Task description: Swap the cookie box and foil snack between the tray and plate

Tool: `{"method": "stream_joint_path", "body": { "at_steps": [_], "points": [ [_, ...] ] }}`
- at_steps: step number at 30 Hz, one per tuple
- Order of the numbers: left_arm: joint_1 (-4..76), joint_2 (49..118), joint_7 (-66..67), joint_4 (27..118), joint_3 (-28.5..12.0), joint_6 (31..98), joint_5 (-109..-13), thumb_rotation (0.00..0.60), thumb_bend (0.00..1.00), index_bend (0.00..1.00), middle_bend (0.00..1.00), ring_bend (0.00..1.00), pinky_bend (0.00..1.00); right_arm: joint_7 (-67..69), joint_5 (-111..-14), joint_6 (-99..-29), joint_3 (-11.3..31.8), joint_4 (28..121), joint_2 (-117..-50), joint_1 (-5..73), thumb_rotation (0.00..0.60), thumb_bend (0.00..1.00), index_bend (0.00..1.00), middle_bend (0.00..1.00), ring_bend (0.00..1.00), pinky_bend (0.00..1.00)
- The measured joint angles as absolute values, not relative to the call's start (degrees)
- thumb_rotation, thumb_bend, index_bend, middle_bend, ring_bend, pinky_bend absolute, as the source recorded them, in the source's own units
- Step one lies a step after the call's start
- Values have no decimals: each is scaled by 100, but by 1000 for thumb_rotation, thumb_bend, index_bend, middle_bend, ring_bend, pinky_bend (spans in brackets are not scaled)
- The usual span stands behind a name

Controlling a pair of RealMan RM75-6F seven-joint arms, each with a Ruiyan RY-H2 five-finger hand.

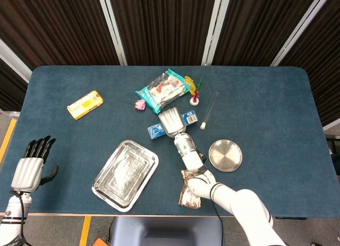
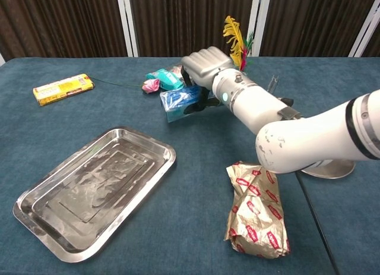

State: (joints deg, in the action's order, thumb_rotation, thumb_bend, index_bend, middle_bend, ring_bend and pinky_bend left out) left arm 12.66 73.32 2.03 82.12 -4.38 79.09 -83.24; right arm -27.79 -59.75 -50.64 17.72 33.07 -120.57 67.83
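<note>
The right hand (image 2: 205, 66) had its fingers curled down over the blue cookie box (image 2: 184, 103), grasping it just above the dark blue felt-like table (image 1: 265, 108), though the fingertips themselves were hidden behind the box; the left hand (image 1: 31, 169) hung off the table's near-left corner with its dark fingers (image 1: 38, 147) straight and apart, holding nothing. The crinkled gold foil snack (image 2: 256, 209) lay on the cloth between the shiny rectangular tray (image 2: 89, 189) and the round steel plate (image 1: 225, 155), which the white forearm mostly covered in the chest view. Dark ribbed curtains (image 1: 159, 23) with pale strips closed off the room behind.
</note>
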Motion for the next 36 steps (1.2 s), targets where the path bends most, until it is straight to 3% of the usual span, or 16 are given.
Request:
{"method": "stream_joint_path", "body": {
  "at_steps": [7, 17, 21, 27, 29, 32, 36],
  "points": [
    [1228, 7280, 282, 8372, -362, 8020, -8467, 600, 393, 0, 0, 0, 33, -2775, -6134, -5541, 1684, 4745, -11190, 6238, 600, 327, 898, 674, 605, 837],
    [1244, 7296, 395, 8512, -184, 8002, -8735, 600, 392, 0, 0, 0, 33, -2867, -5825, -6103, 1279, 8474, -8488, 4613, 600, 325, 897, 674, 605, 843],
    [1269, 7324, 422, 8530, -145, 7957, -8782, 600, 392, 0, 0, 0, 33, -2671, -5900, -6236, 806, 9083, -7710, 3905, 600, 326, 895, 674, 605, 837],
    [1285, 7337, 436, 8546, -127, 7940, -8809, 600, 393, 0, 0, 0, 33, -2413, -6230, -6212, 379, 9134, -7595, 3568, 600, 325, 863, 674, 601, 823],
    [1284, 7337, 434, 8549, -125, 7945, -8813, 600, 392, 0, 0, 0, 34, -2400, -6254, -6201, 367, 9105, -7623, 3556, 600, 326, 820, 674, 588, 804],
    [1275, 7321, 403, 8554, -117, 7954, -8814, 600, 392, 0, 0, 0, 33, -2420, -6260, -6094, 339, 8995, -7778, 3575, 600, 325, 641, 637, 524, 745],
    [1268, 7301, 355, 8553, -113, 7971, -8825, 600, 392, 0, 0, 0, 33, -2573, -6174, -5820, 315, 8876, -7917, 3645, 600, 324, 211, 404, 337, 581]
  ]
}}
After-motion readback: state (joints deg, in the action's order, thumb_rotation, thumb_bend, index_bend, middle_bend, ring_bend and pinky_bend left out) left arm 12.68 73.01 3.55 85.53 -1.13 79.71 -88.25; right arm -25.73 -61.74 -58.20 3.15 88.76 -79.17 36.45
